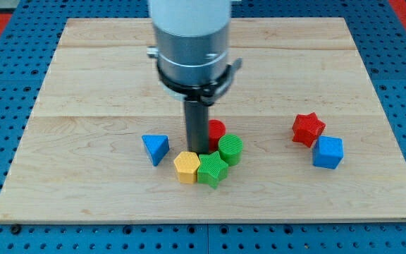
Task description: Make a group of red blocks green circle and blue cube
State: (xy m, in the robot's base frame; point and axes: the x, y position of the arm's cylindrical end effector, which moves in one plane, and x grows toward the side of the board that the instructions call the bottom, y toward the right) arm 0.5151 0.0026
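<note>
Camera view, single angle on the wooden board [83, 85]. My arm comes down from the view's top as a grey cylinder, ending in the dark rod; I carry no claw, so nothing here opens, closes or grips. My tip [197, 151] sits on the board at the centre of a tight cluster of blocks. Red block [217, 130], rounded, shape otherwise unclear since the rod hides part of it, lies just beside the rod on the view's right, touching or nearly so. Green circle [230, 149] sits just below and right of that red block, close against my tip's right side. Green star [213, 169] lies below the tip, touching the green circle. Yellow hexagon [186, 166] lies below and slightly left of the tip, pressed against the green star. Blue triangle [155, 148] stands alone to the view's left of the tip, near but apart from the yellow hexagon. Well apart on the view's right: red star [307, 129], and blue cube [328, 152] touching it at its lower right. Both sit far from my tip, with bare board between.
</note>
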